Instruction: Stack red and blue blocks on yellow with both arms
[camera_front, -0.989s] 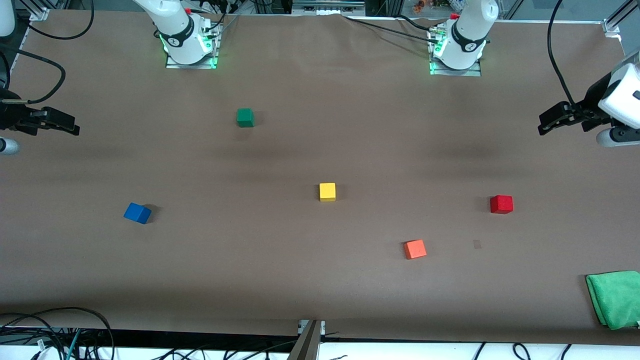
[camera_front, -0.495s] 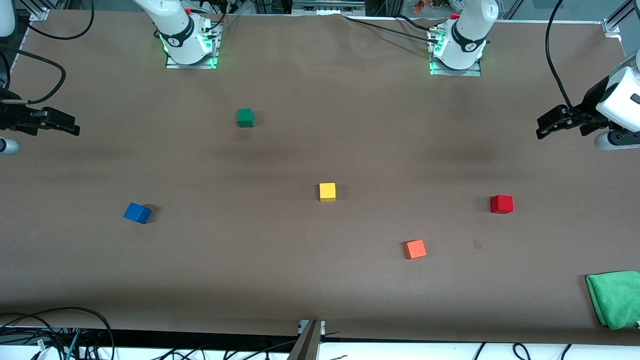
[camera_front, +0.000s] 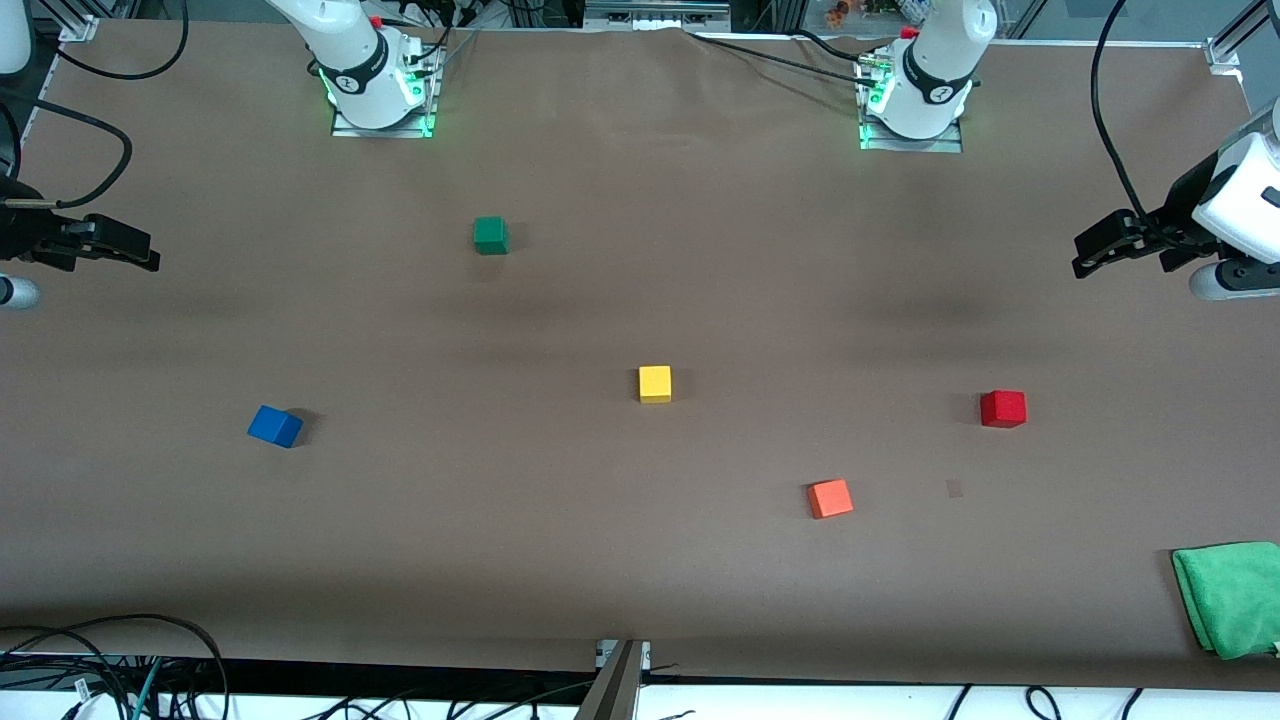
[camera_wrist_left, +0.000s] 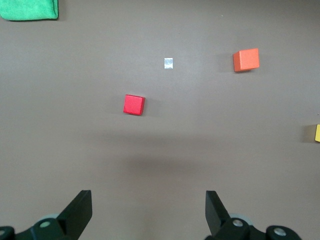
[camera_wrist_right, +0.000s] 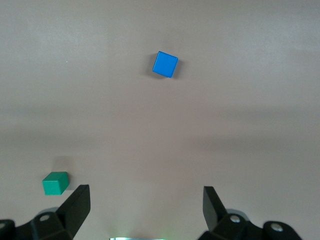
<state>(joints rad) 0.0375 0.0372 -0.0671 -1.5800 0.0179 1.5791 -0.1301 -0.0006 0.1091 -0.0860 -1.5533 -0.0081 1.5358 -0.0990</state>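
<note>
The yellow cube (camera_front: 655, 384) sits mid-table on the brown cover. Toward the left arm's end lies the red cube (camera_front: 1003, 409), also in the left wrist view as the red cube (camera_wrist_left: 134, 104). The blue cube (camera_front: 275, 426) rests toward the right arm's end, turned askew, and shows in the right wrist view as the blue cube (camera_wrist_right: 165, 64). My left gripper (camera_front: 1085, 255) hangs open and empty over bare table at its end; the left gripper (camera_wrist_left: 149, 200) has wide-spread jaws. My right gripper (camera_front: 150, 258) hovers open and empty at its own end, as the right gripper (camera_wrist_right: 146, 197) shows.
An orange cube (camera_front: 830, 498) lies nearer the front camera than the red one. A dark green cube (camera_front: 490, 235) sits closer to the bases. A folded green cloth (camera_front: 1228, 598) lies at the front corner of the left arm's end. Cables hang off the front edge.
The left arm's hand has barely moved over the table. The cubes and the right arm have not moved.
</note>
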